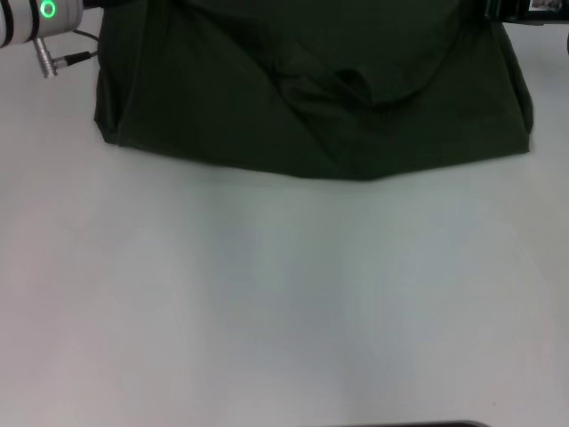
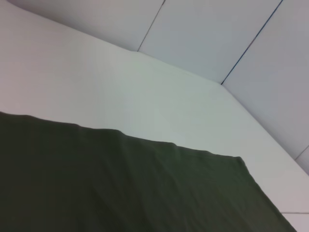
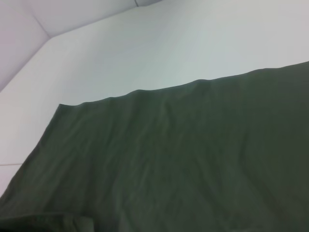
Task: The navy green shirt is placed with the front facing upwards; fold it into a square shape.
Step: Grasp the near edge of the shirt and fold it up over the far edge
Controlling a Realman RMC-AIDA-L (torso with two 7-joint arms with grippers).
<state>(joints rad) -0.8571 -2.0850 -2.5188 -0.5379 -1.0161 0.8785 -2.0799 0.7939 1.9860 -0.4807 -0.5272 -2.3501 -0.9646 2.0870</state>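
Surface: white table (image 1: 284,302), with pale wall panels showing behind it in the wrist views.
Shirt position: we find the navy green shirt (image 1: 311,98) at the far edge of the table in the head view, plain green side up, with no lettering visible to us.
Shirt condition: we note a puckered ridge near its middle and a near hem that bows toward the robot.
Left arm: we see its wrist housing (image 1: 40,22) at the shirt's far left corner; its gripper is closed.
Right arm: we see a dark part (image 1: 524,9) at the far right corner; this gripper is closed too.
Step judged: a fold drawn over with both corners.
Advice: we recommend moving both corners evenly, keeping the cloth taut, and laying edge on edge so the ridge flattens.
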